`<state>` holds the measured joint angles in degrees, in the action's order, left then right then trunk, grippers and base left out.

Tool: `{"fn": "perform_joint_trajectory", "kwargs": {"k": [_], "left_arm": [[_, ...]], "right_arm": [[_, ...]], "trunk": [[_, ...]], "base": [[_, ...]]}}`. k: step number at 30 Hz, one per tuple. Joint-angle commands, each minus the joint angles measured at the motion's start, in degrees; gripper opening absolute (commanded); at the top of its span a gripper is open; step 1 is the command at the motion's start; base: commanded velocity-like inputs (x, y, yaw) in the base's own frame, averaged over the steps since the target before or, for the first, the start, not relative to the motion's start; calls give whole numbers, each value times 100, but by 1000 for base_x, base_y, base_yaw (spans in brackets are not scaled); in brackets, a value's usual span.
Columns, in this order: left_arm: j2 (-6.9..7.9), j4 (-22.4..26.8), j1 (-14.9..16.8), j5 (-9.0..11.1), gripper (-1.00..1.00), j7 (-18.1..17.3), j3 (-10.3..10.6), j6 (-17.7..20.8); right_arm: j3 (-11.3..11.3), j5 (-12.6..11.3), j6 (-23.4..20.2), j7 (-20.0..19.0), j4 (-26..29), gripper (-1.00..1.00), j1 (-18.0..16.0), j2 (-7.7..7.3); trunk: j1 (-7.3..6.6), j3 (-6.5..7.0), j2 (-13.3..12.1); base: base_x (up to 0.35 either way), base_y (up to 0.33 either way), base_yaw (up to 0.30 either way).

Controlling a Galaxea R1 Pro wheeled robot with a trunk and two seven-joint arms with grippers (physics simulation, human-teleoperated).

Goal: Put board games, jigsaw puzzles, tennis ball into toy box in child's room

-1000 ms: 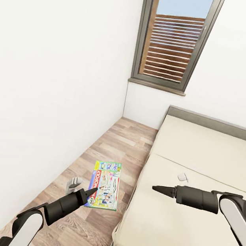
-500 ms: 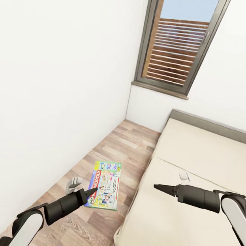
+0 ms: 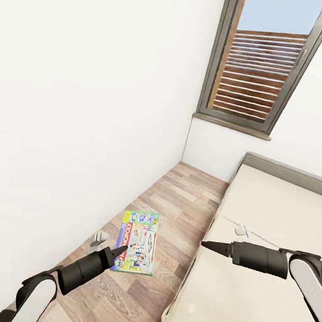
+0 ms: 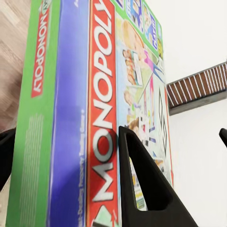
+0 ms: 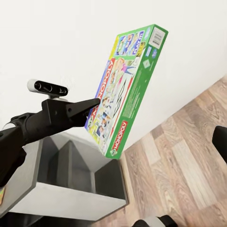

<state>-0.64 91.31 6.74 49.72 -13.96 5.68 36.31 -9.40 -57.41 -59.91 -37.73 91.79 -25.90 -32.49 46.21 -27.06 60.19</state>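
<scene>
the left tool is clenched on the green-edged board game, one finger lying across its printed lid near an end edge, so the box hangs in the air over the wood floor, beside the bed and clear of it. by my judgement it is a light, stiff, flat carton with a slick face – held by one end it could pivot or slide, and a grip across its thin sides nearer the middle would be safer. the left arm reaches forward and low, while the right arm stretches level over the mattress edge with the right tool carrying nothing; its fingers stand wide apart, so it is open.
</scene>
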Motion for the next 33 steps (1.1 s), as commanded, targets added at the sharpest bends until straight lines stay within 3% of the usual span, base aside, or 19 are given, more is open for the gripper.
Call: {"fn": "perform_joint_trajectory", "kwargs": {"k": [1, 21, 33], "left_arm": [[-5, 1, 5, 21, -100, -1, -6, 34], [-6, 1, 7, 12, -100, 8, -6, 17], [-6, 1, 9, 12, -100, 8, -6, 17]], "right_arm": [[-5, 28, -9, -34, 3, 100, -3, -4], [-50, 31, -9, -32, 38, 100, -3, -2], [-91, 46, -9, -32, 61, 100, -3, -5]], "trunk": [[-22, 15, -38], [-462, 426, -840], [-725, 732, -1321]], "base": [[0, 0, 282], [0, 0, 280], [0, 0, 158]]}}
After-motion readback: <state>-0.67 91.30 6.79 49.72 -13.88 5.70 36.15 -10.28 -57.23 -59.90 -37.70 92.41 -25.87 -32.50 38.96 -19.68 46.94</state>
